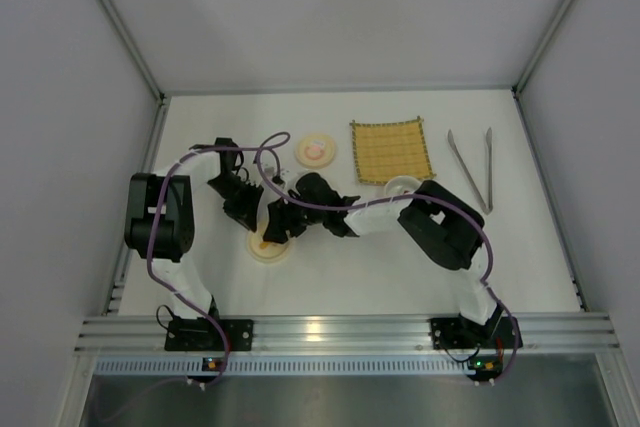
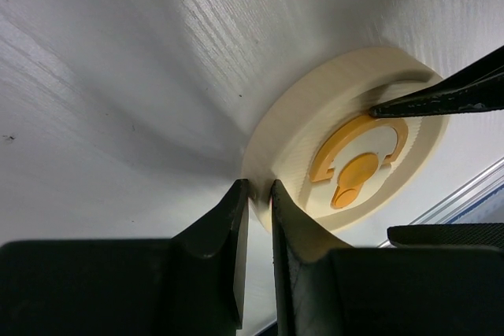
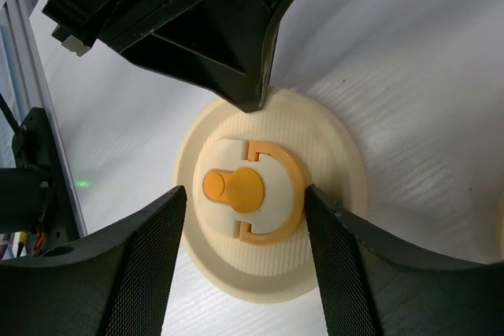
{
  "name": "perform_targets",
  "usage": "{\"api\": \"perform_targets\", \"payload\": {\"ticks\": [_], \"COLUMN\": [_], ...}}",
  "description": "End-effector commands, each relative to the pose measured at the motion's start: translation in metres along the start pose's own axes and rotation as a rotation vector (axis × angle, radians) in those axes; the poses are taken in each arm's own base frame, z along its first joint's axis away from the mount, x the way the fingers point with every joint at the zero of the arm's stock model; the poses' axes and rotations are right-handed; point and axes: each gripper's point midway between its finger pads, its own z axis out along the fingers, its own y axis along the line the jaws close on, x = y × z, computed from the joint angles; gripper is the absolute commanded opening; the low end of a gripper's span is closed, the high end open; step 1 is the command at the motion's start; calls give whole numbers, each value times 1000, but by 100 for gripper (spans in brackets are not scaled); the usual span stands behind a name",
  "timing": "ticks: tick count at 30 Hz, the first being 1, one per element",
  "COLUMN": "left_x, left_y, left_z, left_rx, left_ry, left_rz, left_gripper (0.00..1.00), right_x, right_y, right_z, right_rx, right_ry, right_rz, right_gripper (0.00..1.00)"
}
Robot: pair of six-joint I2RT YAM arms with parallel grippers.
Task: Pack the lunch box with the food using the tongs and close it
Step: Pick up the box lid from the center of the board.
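White tabletop (image 1: 380,272), walled by pale panels (image 1: 330,17) on three sides with a metal rail (image 1: 340,332) along the bottom edge, lay open at lower right and top left. Tongs (image 1: 467,169) lay at far right, untouched; food was too small to make out. Arms (image 1: 330,209) crowded the cream lunch box (image 1: 262,249) left of centre, hiding only its upper part. Left gripper (image 2: 258,194) pinched its rim, nearly closed; right gripper (image 3: 244,193) stood wide, straddling the orange latch (image 3: 291,186).
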Motion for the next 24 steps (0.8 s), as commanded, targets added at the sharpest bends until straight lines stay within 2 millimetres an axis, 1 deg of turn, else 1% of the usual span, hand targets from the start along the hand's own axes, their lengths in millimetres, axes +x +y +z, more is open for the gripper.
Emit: {"api": "perform_targets", "payload": {"ticks": [1, 5, 10, 17, 19, 22, 24], "left_x": [-5, -3, -4, -1, -1, -4, -7], "left_y": [16, 17, 18, 15, 14, 13, 10], "left_z": [9, 13, 15, 17, 17, 13, 9], "left_rx": [-70, -70, -71, -57, -54, -57, -52], "left_ry": [-17, -8, -7, -5, -8, -22, -41], "left_rz": [20, 1, -12, -24, -22, -20, -13], "left_gripper": [0, 0, 0, 0, 0, 0, 0], "right_x": [-9, -21, -30, -26, -25, -27, -33], "right_y": [44, 56, 70, 88, 89, 89, 91], "right_z": [-12, -21, -23, -16, -16, -21, -28], "right_rx": [-131, -164, -210, -256, -257, -248, -240], "right_ry": [-20, -52, -67, -39, -36, -43, -48], "right_rz": [-1, -27, -29, -27, -29, -57, -104], "right_gripper": [61, 60, 60, 60, 60, 61, 61]}}
